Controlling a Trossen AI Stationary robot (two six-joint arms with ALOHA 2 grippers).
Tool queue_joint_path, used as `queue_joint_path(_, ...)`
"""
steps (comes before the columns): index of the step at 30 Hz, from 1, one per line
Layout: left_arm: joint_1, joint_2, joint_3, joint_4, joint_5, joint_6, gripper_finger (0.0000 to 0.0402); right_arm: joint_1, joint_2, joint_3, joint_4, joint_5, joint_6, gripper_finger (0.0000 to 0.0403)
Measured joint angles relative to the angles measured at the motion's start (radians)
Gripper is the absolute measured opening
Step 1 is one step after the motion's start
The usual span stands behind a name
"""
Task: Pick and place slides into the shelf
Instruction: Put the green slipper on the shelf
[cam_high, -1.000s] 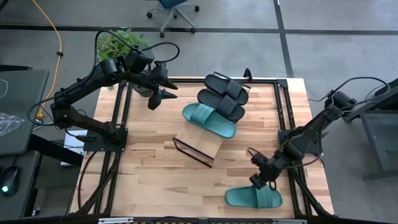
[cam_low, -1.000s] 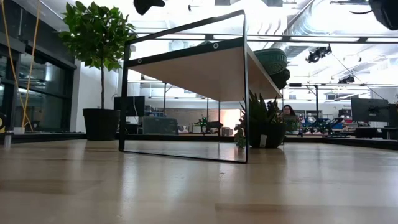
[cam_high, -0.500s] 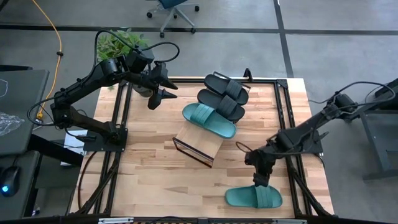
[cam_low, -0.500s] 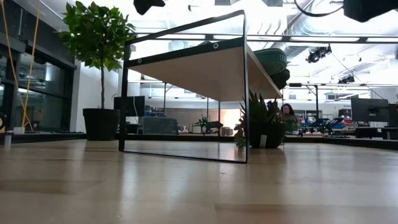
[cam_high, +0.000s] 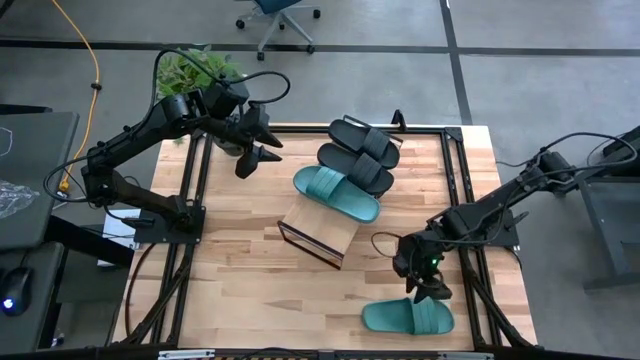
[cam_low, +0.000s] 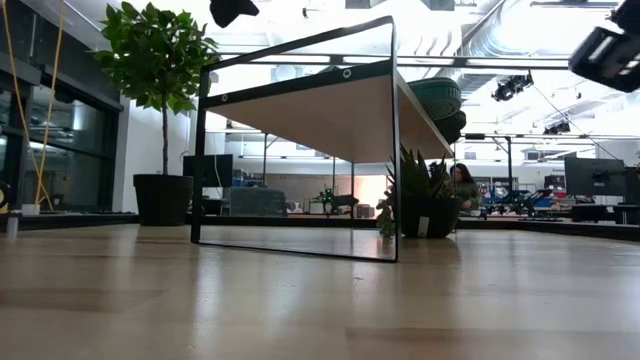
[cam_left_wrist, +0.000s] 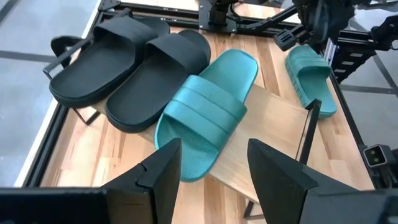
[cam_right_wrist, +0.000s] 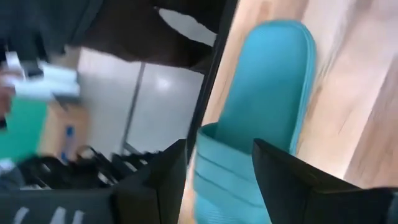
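Right end effector (cam_high: 428, 288) swung above crosswise teal slide (cam_high: 408, 317).

Left tool (cam_high: 262, 142) open, raised, right tool (cam_high: 428, 285) open, low

Matt rubbery teal slide (cam_left_wrist: 205, 118), matt black slides (cam_left_wrist: 124, 68), smooth light-wood shelf (cam_high: 318, 232), glossy wooden tabletop (cam_low: 320, 310)

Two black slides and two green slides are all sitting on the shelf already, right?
Not quite. Only one teal slide sits on the shelf with the two black slides. The other teal slide lies on the table by the right gripper, as the high view shows.
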Motion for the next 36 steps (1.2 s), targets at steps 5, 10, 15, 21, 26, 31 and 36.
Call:
queue_joint_path(5,0.0,0.0,0.0,-0.016,-0.005,-0.028,0.0174,0.0,0.023,0.001,0.0,0.003,-0.267,0.0172)
queue_joint_path(10,0.0,0.0,0.0,-0.016,-0.033,-0.052,0.0174,0.0,0.112,0.001,-0.004,-0.005,-0.385,0.0172)
queue_joint_path(15,0.0,0.0,0.0,-0.016,-0.034,-0.052,0.0174,0.001,0.177,0.041,-0.029,-0.022,-0.454,0.0172)
queue_joint_path(21,0.0,0.0,0.0,-0.016,-0.053,-0.051,0.0174,0.02,0.289,0.145,-0.147,-0.036,-0.554,0.0172)
queue_joint_path(26,0.0,0.0,0.0,-0.016,-0.054,-0.04,0.0174,0.042,0.374,0.197,-0.19,-0.04,-0.545,0.0172)
queue_joint_path(31,0.0,0.0,0.0,-0.017,-0.054,-0.018,0.0174,0.042,0.386,0.22,-0.209,-0.073,-0.515,0.0172)
queue_joint_path(36,0.0,0.0,0.0,-0.021,-0.054,0.008,0.0174,0.056,0.386,0.22,-0.221,-0.084,-0.449,0.0172)
